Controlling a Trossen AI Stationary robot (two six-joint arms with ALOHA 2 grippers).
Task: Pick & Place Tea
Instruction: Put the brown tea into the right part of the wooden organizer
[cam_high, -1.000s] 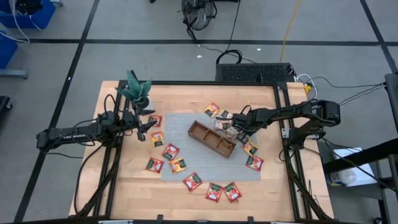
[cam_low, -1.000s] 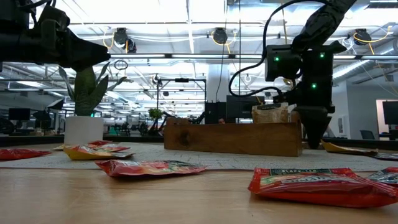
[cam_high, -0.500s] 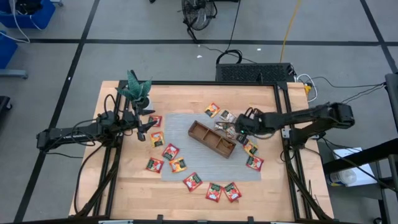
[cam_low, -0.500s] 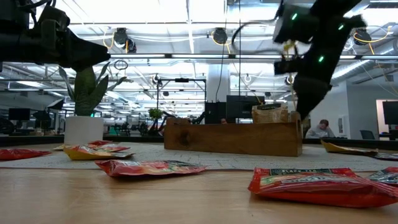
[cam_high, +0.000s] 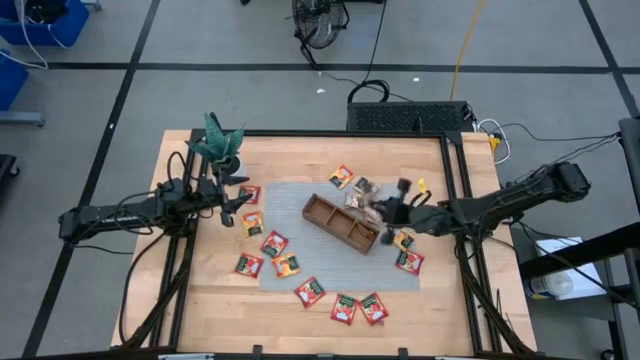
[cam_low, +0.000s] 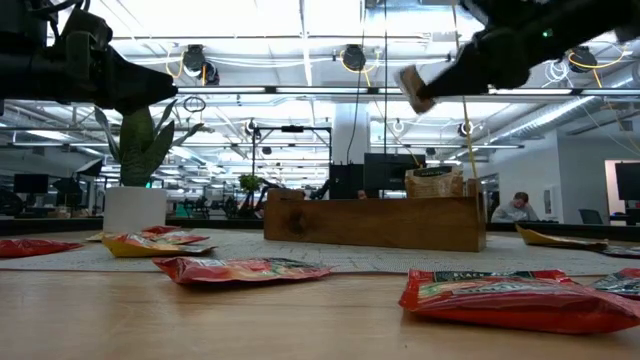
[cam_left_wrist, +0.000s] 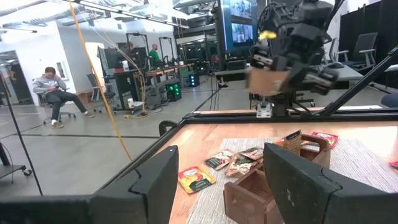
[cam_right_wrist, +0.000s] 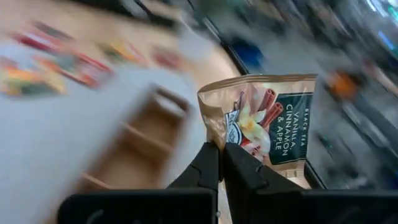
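Sachet lifted clear

My right hand (cam_right_wrist: 219, 163) pinches a tan tea sachet (cam_right_wrist: 264, 118), now raised off the worktop (cam_high: 450, 300) beside the tray (cam_high: 342, 222) (left hand (cam_high: 237, 203) waits open); placing comes next.

Right claw (cam_right_wrist: 219, 163) has lifted a tea sachet (cam_right_wrist: 264, 118).

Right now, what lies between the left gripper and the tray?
High view: only bare grey mat between the left gripper and the tray. A red and a yellow-orange sachet lie close by the gripper, off that line.
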